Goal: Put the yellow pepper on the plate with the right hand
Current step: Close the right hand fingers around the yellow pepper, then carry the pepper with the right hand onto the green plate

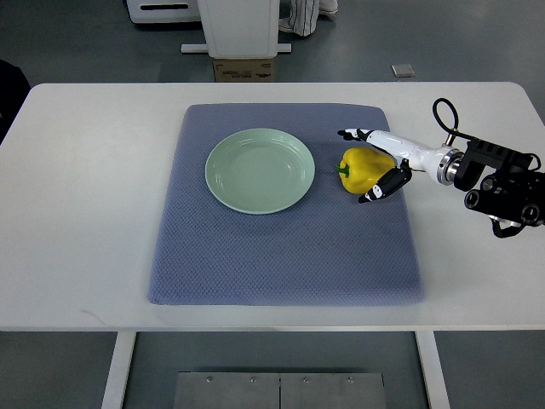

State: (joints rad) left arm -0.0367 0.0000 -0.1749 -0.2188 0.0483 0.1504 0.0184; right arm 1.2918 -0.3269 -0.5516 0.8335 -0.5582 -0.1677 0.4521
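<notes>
Across the whole top view, a white worktop (85, 213) w/ rounded corners carries everything, seen from steeply above. At centre, a blue-grey textured mat (281, 256) lies flat on it, roughly square, edges slightly skewed. On the mat's upper-left part sits a pale green round plate (223, 152), upright, nothing on it. From the picture's right edge enters the robot's right arm (498, 183): black camera/wrist housing, then a silver collar, then a white forearm segment reaching onto the mat's upper-right area. At its end, the right hand (375, 166), white w/ black fingertips, is open around the yellow pepper (362, 169); upper fingers (353, 135) extend past the pepper's far side, the lower digit lies against its near-right side. It isn't a grasp yet, though whether the pepper is lifted off the mat or resting on it can't be told from this angle. Pepper lies just right of the plate, apart from the rim, green stem (343, 170) pointing toward the plate.
</notes>
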